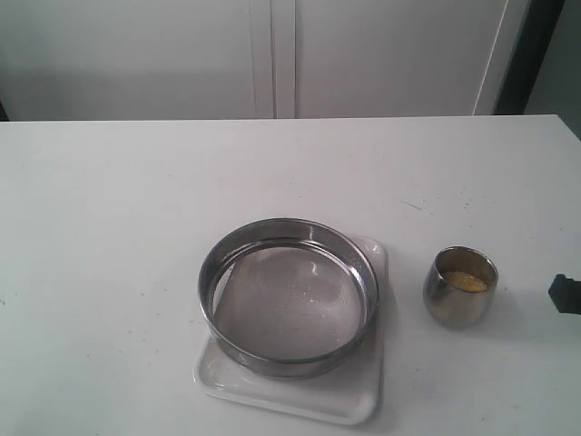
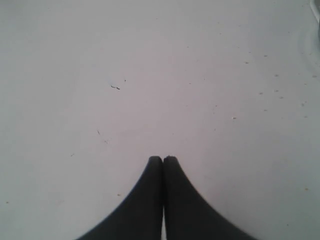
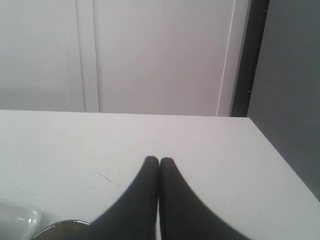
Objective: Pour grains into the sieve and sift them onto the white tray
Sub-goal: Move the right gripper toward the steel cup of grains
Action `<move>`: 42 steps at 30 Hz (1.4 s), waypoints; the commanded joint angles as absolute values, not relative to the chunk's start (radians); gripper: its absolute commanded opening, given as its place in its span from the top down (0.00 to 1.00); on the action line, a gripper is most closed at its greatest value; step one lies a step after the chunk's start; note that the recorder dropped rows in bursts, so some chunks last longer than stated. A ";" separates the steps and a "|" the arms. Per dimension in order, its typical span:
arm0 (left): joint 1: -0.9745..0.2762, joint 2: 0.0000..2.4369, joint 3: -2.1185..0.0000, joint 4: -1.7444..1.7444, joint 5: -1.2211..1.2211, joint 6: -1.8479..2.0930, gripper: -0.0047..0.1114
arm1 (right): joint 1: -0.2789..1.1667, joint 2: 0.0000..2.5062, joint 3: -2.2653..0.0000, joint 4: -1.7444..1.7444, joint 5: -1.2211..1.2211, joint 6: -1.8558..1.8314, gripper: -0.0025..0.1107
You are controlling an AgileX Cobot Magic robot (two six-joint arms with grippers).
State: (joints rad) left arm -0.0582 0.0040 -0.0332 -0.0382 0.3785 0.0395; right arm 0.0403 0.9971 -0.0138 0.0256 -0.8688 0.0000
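The sieve (image 1: 272, 363), a wide steel ring with grey mesh, rests on the white tray (image 1: 363, 400) at the front middle of the table. Its mesh looks bare. To its right stands a small rounded steel cup (image 1: 460, 300) with golden grains (image 1: 465, 281) inside. My right gripper (image 3: 159, 160) is shut and empty, hovering off to the right of the cup. A black part of that arm (image 1: 565, 292) shows at the exterior view's right edge. My left gripper (image 2: 163, 159) is shut and empty over bare tabletop, outside the exterior view.
The white table (image 1: 136, 227) carries faint specks and scratches. Its back edge meets white cabinet doors (image 1: 272, 54), and its right edge (image 3: 280, 155) drops off beside a dark gap.
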 commanded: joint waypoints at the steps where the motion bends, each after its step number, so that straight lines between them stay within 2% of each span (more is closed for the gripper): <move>1: -0.060 0.000 -0.029 -0.048 0.374 0.035 0.96 | 0.034 1.120 -0.009 0.025 -0.964 0.027 0.98; 16: -0.060 0.000 -0.029 -0.048 0.374 0.035 0.96 | 0.034 1.518 -0.009 -0.034 -1.221 0.081 0.98; 21: -0.060 0.000 -0.029 -0.048 0.374 0.035 0.96 | 0.034 1.637 -0.009 -0.115 -1.221 0.069 0.98; 30: -0.060 0.000 -0.029 -0.048 0.374 0.035 0.96 | 0.034 1.677 -0.011 -0.196 -1.221 0.030 0.98; 32: -0.060 0.000 -0.029 -0.048 0.374 0.035 0.96 | 0.034 1.677 -0.011 -0.205 -1.221 0.030 0.92; 34: -0.060 0.000 -0.029 -0.048 0.374 0.035 0.96 | 0.034 1.677 -0.011 -0.208 -1.221 0.030 0.79; 37: -0.060 0.000 -0.029 -0.048 0.374 0.035 0.96 | 0.034 1.677 -0.011 -0.211 -1.221 0.030 0.48; 38: -0.060 0.000 -0.029 -0.048 0.374 0.035 0.96 | 0.034 1.677 -0.011 -0.219 -1.221 0.032 0.34; 40: -0.060 0.000 -0.029 -0.048 0.374 0.035 0.96 | 0.034 1.677 -0.011 -0.221 -1.221 0.034 0.15; 42: -0.060 0.000 -0.029 -0.048 0.374 0.035 0.96 | 0.034 1.677 -0.011 -0.226 -1.221 0.034 0.10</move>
